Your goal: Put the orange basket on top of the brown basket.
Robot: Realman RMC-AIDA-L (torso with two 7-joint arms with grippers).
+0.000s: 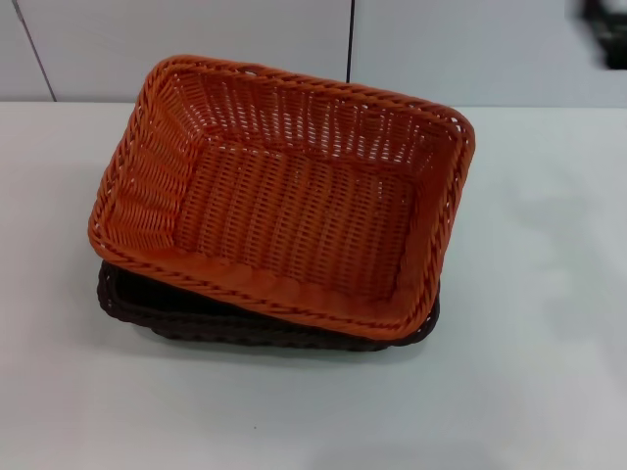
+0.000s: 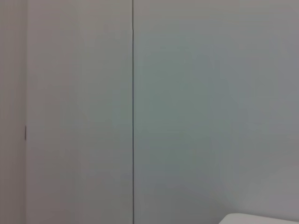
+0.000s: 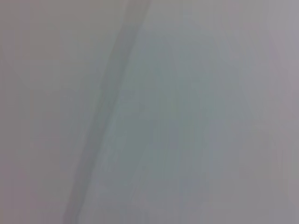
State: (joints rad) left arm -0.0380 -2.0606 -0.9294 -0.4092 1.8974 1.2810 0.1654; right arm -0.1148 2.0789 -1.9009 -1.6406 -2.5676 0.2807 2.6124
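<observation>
The orange basket [image 1: 284,191] rests on top of the brown basket [image 1: 147,308] in the middle of the white table, seen in the head view. It sits slightly turned, so the dark brown rim shows only along the near and left sides beneath it. The orange basket is empty inside. Only part of the right gripper appears, blurred, in the head view; both wrist views face plain wall panels.
The white table [image 1: 549,323] spreads around the stacked baskets. Grey-white wall panels [image 1: 196,44] with a dark seam stand behind. Part of the moving right gripper shows at the far right corner. A corner of the table [image 2: 261,219] shows in the left wrist view.
</observation>
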